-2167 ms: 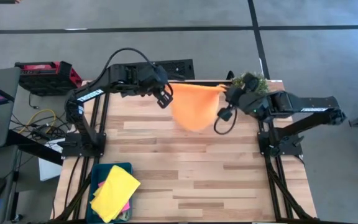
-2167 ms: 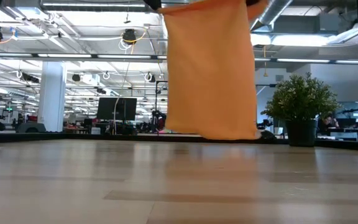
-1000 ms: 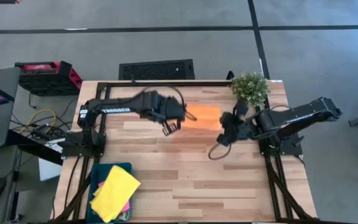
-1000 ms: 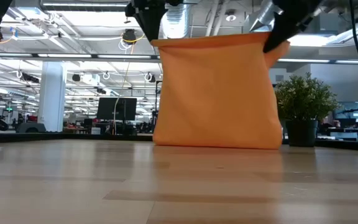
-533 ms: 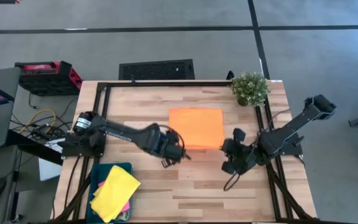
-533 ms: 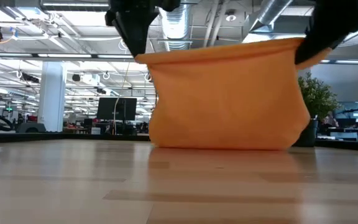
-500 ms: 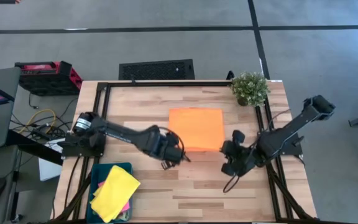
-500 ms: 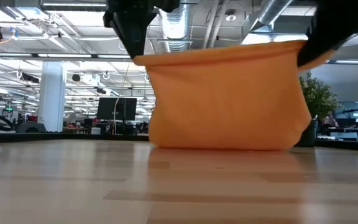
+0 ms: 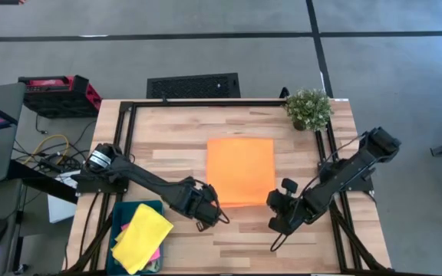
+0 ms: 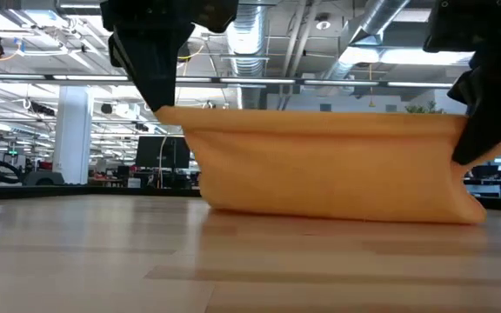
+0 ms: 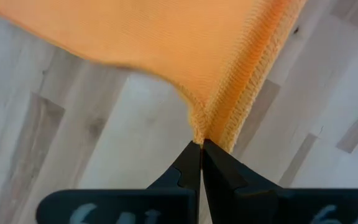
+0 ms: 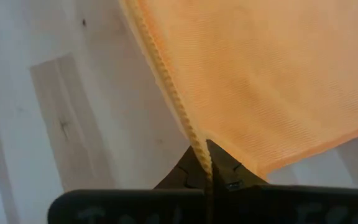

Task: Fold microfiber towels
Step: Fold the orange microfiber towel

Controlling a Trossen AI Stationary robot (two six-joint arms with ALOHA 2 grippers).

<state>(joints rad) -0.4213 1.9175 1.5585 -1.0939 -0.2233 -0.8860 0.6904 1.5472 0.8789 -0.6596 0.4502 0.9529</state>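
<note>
The orange microfiber towel (image 9: 240,170) is spread over the middle of the wooden table (image 9: 175,130), its far part lying flat and its near edge held a little above the wood. My left gripper (image 9: 212,215) is shut on its near left corner and my right gripper (image 9: 273,214) is shut on its near right corner. In the low view the towel (image 10: 320,178) slopes down from both grippers to the table. The yellow towel (image 9: 141,236) lies on top of the teal bin (image 9: 121,216), with a bit of pink under it. The green towel is out of view. My left gripper pinches the towel's near left corner (image 11: 199,134) between its two fingertips, at the stitched hem. The corner is lifted off the table and the cloth runs away from the fingers down to the wood. My right gripper pinches the towel's near right corner (image 12: 199,144) between its two fingertips, on the stitched hem. The corner is lifted clear of the table, and the cloth slopes away from it toward the far side.
A small potted plant (image 9: 308,109) stands at the table's far right corner. The teal bin sits at the near left corner. A black metal frame (image 9: 206,103) runs along the table's far and side edges. Bare wood lies near the front edge.
Both grippers have moved toward the table's near edge and down, keeping hold of the towel's corners. The towel, which hung upright with its lower edge clear of the table, has been laid out flat over the wood; only its near edge stays raised.
</note>
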